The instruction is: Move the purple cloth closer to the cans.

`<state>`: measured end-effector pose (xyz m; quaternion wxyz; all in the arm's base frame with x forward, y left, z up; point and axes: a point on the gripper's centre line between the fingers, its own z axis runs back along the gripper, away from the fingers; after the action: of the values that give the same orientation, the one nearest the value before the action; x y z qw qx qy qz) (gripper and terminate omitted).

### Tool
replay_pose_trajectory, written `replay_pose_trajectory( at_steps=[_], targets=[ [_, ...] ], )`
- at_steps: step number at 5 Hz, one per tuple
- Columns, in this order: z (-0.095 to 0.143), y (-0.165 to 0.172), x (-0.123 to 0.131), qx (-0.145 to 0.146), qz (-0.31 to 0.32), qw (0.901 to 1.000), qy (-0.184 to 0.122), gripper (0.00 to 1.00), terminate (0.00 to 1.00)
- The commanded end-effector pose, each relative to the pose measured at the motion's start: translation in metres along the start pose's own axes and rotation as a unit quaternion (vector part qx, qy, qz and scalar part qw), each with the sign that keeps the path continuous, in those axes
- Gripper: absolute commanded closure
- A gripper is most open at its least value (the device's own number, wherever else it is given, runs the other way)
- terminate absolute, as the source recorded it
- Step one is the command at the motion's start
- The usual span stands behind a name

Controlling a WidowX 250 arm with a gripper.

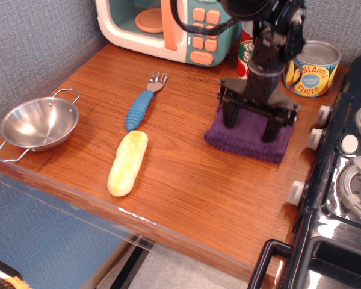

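Note:
The purple cloth (248, 139) lies on the wooden counter, right of centre, just in front of the cans. My gripper (251, 123) stands upright on it. Its two black fingers (230, 115) are dug into the cloth's top and press down on it, wide apart. The red "Tomato Sauce" can (246, 53) stands behind the gripper and is partly hidden by the arm. The yellow-and-blue "Pineapple Slices" can (313, 68) stands at the back right, a short gap beyond the cloth.
A toy microwave (168, 24) stands at the back. A blue-handled fork (142, 105) and a yellow bread roll (127, 162) lie mid-counter. A steel bowl (39, 123) is at the left edge. A black toy stove (343, 180) with knobs borders the right side.

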<state>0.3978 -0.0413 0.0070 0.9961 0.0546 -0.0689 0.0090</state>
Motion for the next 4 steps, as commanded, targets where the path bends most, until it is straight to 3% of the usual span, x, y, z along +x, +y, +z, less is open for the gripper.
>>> replay_pose_trajectory(
  at_steps=[1,2,4],
  targets=[
    [-0.024,0.009,0.017,-0.010,0.006,0.9996,0.025,0.00,0.00],
    [-0.018,0.009,0.020,-0.028,0.011,0.9993,0.023,0.00,0.00],
    [0.039,-0.002,0.044,-0.070,0.011,0.9972,-0.023,0.00,0.00]
  ],
)
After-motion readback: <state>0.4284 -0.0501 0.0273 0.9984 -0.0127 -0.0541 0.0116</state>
